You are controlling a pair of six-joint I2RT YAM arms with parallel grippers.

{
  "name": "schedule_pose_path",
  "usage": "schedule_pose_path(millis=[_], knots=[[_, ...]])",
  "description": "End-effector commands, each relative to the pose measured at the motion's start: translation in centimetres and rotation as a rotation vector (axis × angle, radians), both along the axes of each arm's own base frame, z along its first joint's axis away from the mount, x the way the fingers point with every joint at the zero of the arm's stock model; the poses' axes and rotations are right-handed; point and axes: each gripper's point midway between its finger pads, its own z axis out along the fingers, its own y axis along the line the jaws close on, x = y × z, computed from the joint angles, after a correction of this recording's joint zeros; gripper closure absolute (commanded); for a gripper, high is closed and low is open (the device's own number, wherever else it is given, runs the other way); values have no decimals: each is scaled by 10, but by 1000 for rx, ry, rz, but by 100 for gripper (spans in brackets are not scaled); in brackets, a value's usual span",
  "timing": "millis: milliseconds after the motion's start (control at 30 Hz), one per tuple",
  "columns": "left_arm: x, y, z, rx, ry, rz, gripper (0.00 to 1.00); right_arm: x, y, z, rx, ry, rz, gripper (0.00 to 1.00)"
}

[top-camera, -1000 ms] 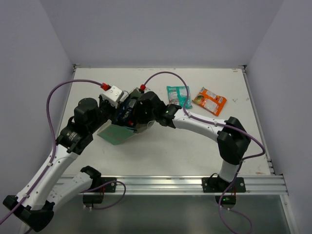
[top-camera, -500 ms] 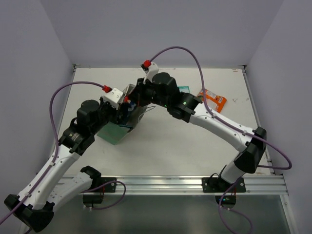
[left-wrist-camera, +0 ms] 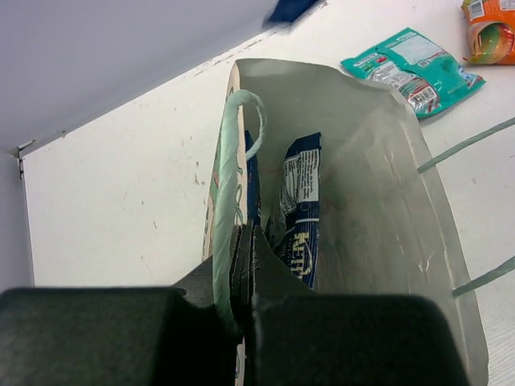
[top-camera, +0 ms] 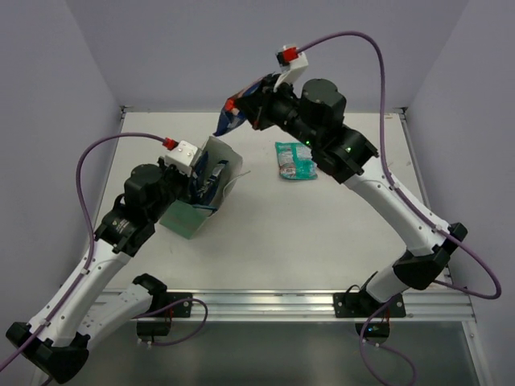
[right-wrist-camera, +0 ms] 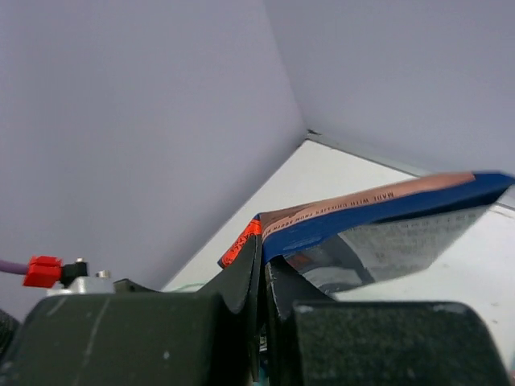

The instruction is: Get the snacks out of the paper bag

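Blue packet [top-camera: 232,121] has come up out of the paper bag [top-camera: 191,219] and hangs high over the far bench [top-camera: 322,233], right jaws clamped on its edge. Left jaws pinch the bag's rim. More blue packets [left-wrist-camera: 302,211] left inside; teal packet [top-camera: 294,158] already out, lying to the right.

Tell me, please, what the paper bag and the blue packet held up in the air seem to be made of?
The bag looks like thin matte paper: its white inner wall shows soft creases and a bent rim. The blue packet seems to be glossy plastic film, probably foil-lined: one face looks silvery and reflective, and its edge is flat and sealed.
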Motion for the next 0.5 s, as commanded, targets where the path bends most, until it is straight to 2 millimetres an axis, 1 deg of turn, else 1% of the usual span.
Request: schedule_pose_path(millis=[0, 33, 67, 100, 133, 167, 200, 267, 300, 333, 367, 400, 433, 467], knots=[[2, 8, 28, -25, -80, 35, 100, 6, -58, 37, 52, -79, -102, 100], [3, 8, 28, -22, -81, 36, 100, 9, -66, 32, 52, -63, -121, 100], [3, 8, 29, -21, -83, 35, 100, 18, -81, 24, 63, -30, -150, 100], [3, 8, 28, -19, -82, 37, 100, 19, -90, 5, 52, 9, -154, 100], [4, 8, 28, -15, -82, 37, 100, 20, -96, -5, 47, 32, -162, 100], [4, 8, 29, -15, -82, 37, 100, 26, -107, -17, 34, 47, -196, 100], [4, 8, 29, -12, -80, 39, 100, 27, -112, -43, 1, 83, -219, 100], [4, 8, 31, -10, -86, 36, 100, 32, -118, -73, -42, 124, -236, 100], [4, 9, 32, -9, -89, 37, 100, 33, -116, -100, -79, 170, -231, 100], [4, 9, 33, -7, -96, 36, 100, 34, -113, -117, -100, 199, -217, 100], [5, 9, 34, -5, -99, 36, 100, 30, -104, -131, -112, 232, -165, 100], [5, 9, 34, -3, -98, 35, 100, 27, -98, -151, -130, 274, -128, 100], [5, 9, 35, 0, -99, 35, 100, 26, -88, -163, -130, 290, -76, 100], [5, 8, 37, -2, -103, 30, 100, 22, -80, -170, -114, 300, -33, 100]])
